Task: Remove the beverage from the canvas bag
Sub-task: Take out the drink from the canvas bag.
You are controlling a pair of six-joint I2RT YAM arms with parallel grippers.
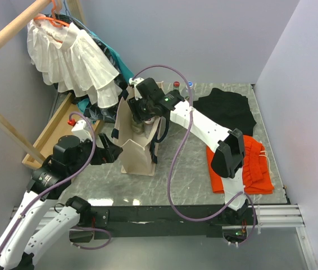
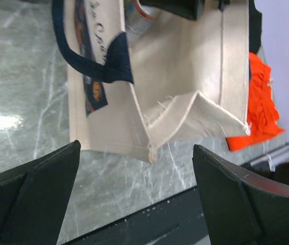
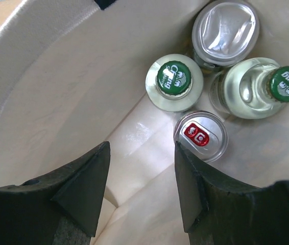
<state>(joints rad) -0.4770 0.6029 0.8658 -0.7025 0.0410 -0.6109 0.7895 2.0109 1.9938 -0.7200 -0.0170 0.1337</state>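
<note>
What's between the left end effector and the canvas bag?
Only bare marble table, per the left wrist view. The left end effector has its fingers open, framing the canvas bag at its near corner, seemingly just short of it.

Canvas bag (image 1: 138,152): one, left of middle on the desk (image 1: 198,169).
Green-capped bottles (image 3: 174,81): two, in the bag.
Cans (image 3: 200,135): two, in the bag.
Small capped bottles (image 1: 176,84): two, far edge.
Cloths: two, black cloth (image 1: 226,109) far right, orange cloth (image 1: 249,166) nearer.
White ruffled garment (image 1: 72,59): one, far left.
Claws: two, left claw (image 2: 137,153), right claw (image 3: 142,153).
</note>
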